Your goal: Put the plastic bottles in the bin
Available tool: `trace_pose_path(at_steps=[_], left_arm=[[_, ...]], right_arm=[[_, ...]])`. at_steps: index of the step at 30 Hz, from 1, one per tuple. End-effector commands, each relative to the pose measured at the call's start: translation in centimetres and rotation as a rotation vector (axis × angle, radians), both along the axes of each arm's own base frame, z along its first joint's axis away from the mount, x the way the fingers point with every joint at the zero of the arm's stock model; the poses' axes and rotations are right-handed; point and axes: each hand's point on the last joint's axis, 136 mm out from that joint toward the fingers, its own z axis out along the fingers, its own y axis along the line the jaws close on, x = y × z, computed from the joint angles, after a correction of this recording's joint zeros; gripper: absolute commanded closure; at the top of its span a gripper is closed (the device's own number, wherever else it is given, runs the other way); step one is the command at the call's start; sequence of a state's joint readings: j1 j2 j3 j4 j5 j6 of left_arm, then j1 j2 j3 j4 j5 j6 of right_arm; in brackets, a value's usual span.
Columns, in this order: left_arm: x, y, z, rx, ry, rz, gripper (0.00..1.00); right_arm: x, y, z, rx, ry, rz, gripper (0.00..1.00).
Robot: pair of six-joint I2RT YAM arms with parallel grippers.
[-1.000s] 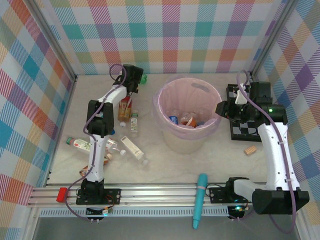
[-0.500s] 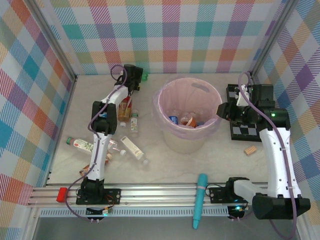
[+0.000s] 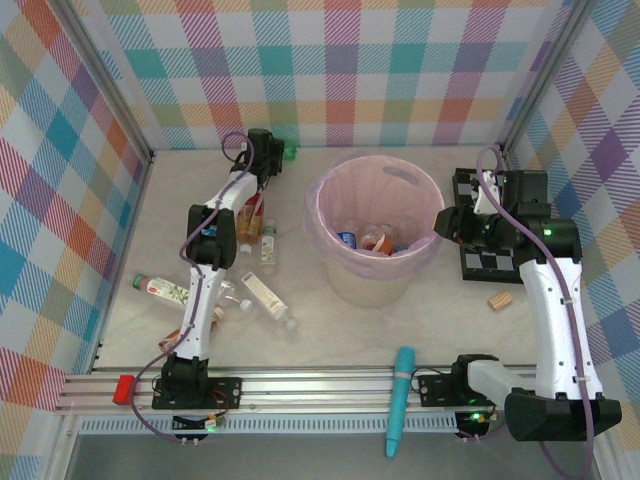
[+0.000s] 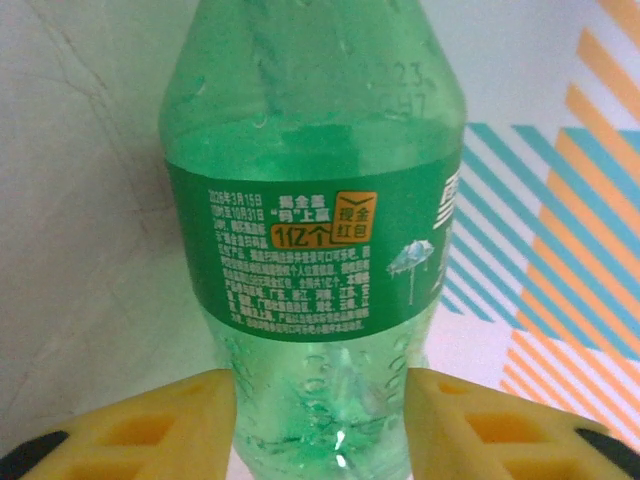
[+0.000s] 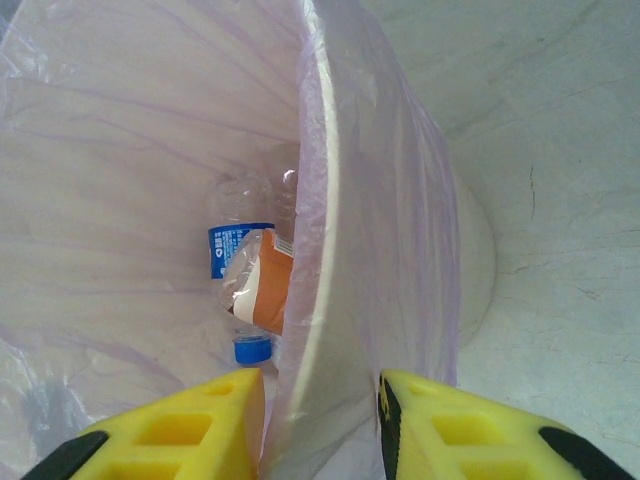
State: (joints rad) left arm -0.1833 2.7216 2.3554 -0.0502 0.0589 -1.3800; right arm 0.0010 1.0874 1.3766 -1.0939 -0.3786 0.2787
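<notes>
- The bin (image 3: 375,235): the right gripper (image 5: 320,420) straddles its rim; whether it pinches, I cannot tell.
- The green bottle (image 4: 310,250), beyond the bin's left side, is between the left gripper's closing fingers; lift high, clear the rim, release over the middle.

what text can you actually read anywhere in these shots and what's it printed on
"1亿个": yellow, on the green bottle's label.
"红包": in the orange box on the same label; the two characters above it read "现金".
Small white print on that label: too small to read.
Raised digits on the green bottle's shoulder: too faint to read in full.
Blue-labelled bottle inside the bin: print too small to read.
</notes>
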Motion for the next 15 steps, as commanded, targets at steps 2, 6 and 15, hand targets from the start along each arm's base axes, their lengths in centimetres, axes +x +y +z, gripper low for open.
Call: trace_pose_path(at_steps=[2,6,15], left_arm=[[-1.9,1.4,-4.0,0.044,0.134,0.005,0.59],[-2.0,1.8,-1.2,0.06,0.078,-0.008,0.6],[-5.0,3.1,6.4,0.159,-0.055,-0.035,0.63]], right_arm=[[-0.7,0.1,0.7,-0.002,-0.013,0.011,0.65],[-0.7,0.2,0.7,0.0,-0.014,0.014,0.65],[-0.5,0.5,0.9,0.022,-0.025,0.024,0.65]])
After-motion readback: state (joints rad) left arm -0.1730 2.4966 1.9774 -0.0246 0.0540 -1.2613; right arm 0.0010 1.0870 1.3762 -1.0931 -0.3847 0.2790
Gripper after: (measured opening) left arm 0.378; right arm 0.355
